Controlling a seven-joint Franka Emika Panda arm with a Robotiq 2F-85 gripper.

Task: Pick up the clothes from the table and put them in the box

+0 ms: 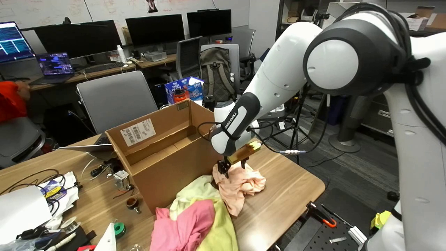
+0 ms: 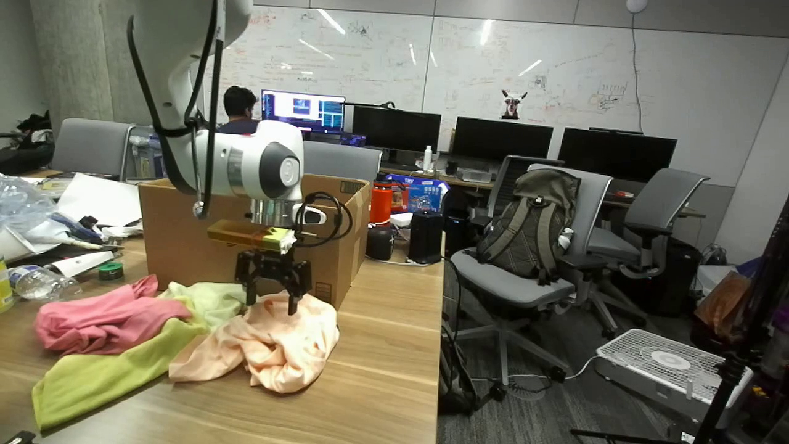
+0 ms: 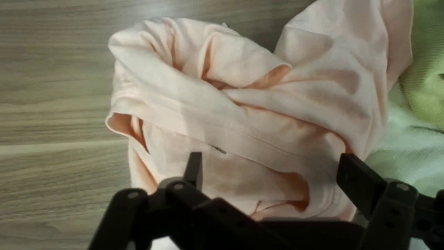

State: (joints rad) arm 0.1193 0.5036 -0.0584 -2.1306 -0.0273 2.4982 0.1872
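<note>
Whiteboard (image 2: 370,55): it ran along the background, well beyond the box (image 2: 179,240), behind a row of monitors (image 2: 502,139).
Gripper (image 2: 272,305): I had it spread wide over the peach garment (image 2: 296,364), just beside the box; whether it touched the fabric, I couldn't tell.
Pink garment (image 2: 117,314): it lay near the box, partly over yellow-green cloth (image 2: 105,385); I couldn't make out whether the paler cloth (image 2: 216,302) was separate.
Box: its near side hid part of the inside from me.
Table (image 1: 289,188): wood-grained, it bore box and garments alike.
</note>
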